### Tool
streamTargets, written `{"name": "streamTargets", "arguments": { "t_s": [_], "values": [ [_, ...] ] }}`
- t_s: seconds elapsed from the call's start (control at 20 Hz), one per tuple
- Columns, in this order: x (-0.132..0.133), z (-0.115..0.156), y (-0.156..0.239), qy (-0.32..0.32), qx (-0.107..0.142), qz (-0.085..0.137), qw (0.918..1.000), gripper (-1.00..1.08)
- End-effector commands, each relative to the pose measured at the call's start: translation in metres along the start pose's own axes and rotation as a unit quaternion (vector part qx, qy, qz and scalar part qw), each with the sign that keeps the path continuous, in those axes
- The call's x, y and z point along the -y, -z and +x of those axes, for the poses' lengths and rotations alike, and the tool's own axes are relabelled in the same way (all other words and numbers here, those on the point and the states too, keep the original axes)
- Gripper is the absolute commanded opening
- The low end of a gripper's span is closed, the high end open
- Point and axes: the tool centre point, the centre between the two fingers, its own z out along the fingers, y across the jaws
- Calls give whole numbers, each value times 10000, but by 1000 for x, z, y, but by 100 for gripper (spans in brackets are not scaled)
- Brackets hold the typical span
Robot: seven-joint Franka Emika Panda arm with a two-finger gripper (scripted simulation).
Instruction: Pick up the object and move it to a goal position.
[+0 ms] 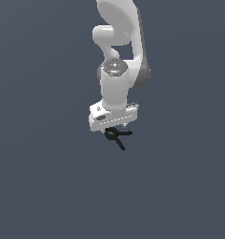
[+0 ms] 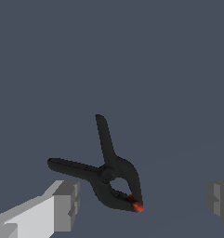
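The object [image 2: 111,174] is a small black spring clamp with two splayed thin handles and a red-orange tip, lying on the dark grey floor. In the exterior view the object [image 1: 118,137] pokes out just below the white hand. My gripper [image 2: 141,204] is open, with one grey fingertip [image 2: 67,204] beside the clamp's handle and the other fingertip [image 2: 219,199] well off to the far side. The clamp's jaw end lies between the two fingers, touching neither. In the exterior view my gripper [image 1: 114,128] hangs straight down over the clamp, and its fingers are mostly hidden by the hand.
A plain dark grey floor [image 1: 44,186] fills both views. The white arm [image 1: 118,42] comes down from the exterior view's top centre. No goal marker shows.
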Motion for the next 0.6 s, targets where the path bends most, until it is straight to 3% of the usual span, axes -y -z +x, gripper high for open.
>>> {"name": "streamTargets", "arguments": {
  "t_s": [0.0, 0.3, 0.55],
  "values": [
    [2, -4, -9, 369, 22, -7, 9993, 100],
    [7, -13, -31, 1277, 67, -7, 9918, 100],
    [12, -22, -48, 2030, 93, 10, 9791, 100]
  ]
}}
